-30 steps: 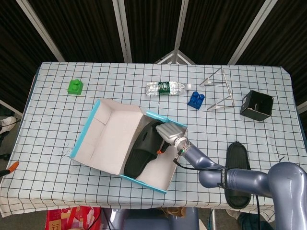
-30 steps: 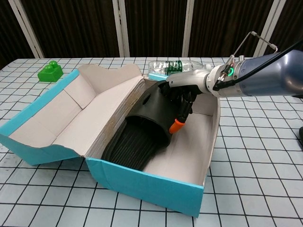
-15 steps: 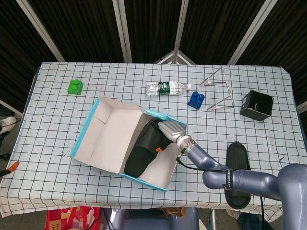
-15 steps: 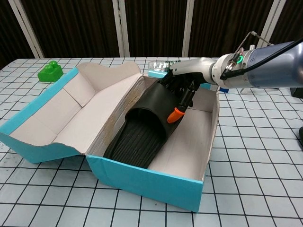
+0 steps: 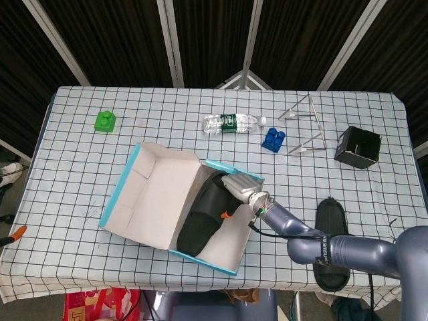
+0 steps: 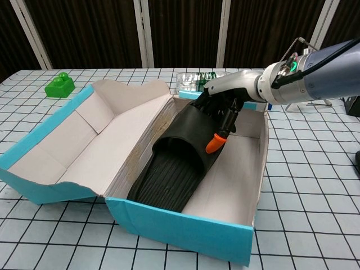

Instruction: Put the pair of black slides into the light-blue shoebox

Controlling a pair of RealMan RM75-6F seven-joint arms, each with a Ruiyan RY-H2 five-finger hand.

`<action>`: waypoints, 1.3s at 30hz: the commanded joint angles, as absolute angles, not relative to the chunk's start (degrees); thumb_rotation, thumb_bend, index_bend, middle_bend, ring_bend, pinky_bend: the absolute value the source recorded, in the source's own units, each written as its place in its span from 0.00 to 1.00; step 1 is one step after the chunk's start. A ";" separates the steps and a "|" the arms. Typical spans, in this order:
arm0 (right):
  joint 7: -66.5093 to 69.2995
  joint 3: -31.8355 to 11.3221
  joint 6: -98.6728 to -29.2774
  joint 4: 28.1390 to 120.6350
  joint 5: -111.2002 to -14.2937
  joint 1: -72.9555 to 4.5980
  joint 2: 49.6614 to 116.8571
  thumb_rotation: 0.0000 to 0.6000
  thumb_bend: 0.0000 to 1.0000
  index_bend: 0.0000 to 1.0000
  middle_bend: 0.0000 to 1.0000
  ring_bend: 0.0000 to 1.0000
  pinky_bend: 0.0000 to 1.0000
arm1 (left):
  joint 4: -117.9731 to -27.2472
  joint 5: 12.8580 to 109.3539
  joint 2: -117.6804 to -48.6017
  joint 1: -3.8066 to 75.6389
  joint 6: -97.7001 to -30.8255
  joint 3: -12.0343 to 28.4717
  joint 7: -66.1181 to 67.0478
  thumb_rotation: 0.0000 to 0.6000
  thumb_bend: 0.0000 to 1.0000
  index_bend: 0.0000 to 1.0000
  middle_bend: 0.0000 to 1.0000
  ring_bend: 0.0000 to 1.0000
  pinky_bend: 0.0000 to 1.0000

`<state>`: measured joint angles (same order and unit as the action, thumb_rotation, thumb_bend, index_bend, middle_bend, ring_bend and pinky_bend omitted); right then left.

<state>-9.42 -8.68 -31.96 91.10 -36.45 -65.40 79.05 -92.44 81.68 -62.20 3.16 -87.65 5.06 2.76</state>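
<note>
The light-blue shoebox (image 5: 204,258) (image 6: 180,226) lies open in the middle of the table, its lid folded out to the left. One black slide (image 5: 202,215) (image 6: 169,169) lies lengthwise inside, along the left wall. My right hand (image 5: 239,188) (image 6: 224,106) reaches in over the far end of the box and grips this slide at its strap; an orange fingertip (image 6: 213,143) points down beside it. The other black slide (image 5: 331,227) lies on the table right of the box, partly hidden by my right arm. My left hand's orange fingertip shows at the left edge of the head view.
A green block (image 5: 104,121) (image 6: 59,85) sits at the far left. A water bottle (image 5: 231,123) lies behind the box, with a blue block (image 5: 273,139), a wire stand (image 5: 309,127) and a small black box (image 5: 358,147) to its right.
The slide has come down from a tilt to lie flatter in the box. The box has shifted slightly toward me and to the right, along with my right hand.
</note>
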 commanded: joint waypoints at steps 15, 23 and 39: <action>-5.63 -9.79 -38.03 91.28 -43.40 -62.70 80.73 1.00 0.13 0.00 0.25 0.71 0.55 | -92.52 81.72 -62.12 3.18 -87.53 5.01 2.82 1.00 0.09 0.16 0.05 0.00 0.04; -1.98 -11.34 -43.13 89.63 -50.02 -58.93 82.98 1.00 0.13 0.00 0.26 0.71 0.55 | -92.67 81.67 -62.26 3.23 -87.41 4.96 3.38 1.00 0.09 0.16 0.05 0.00 0.04; -1.44 -11.67 -40.77 90.94 -53.61 -58.09 81.98 1.00 0.13 0.10 0.12 0.11 0.12 | -92.93 81.49 -62.13 3.23 -87.20 4.91 3.48 1.00 0.09 0.17 0.05 0.00 0.04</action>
<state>-1.74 -11.53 -41.14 90.89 -53.24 -58.07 82.05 -92.93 81.49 -62.13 3.23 -87.21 4.91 3.48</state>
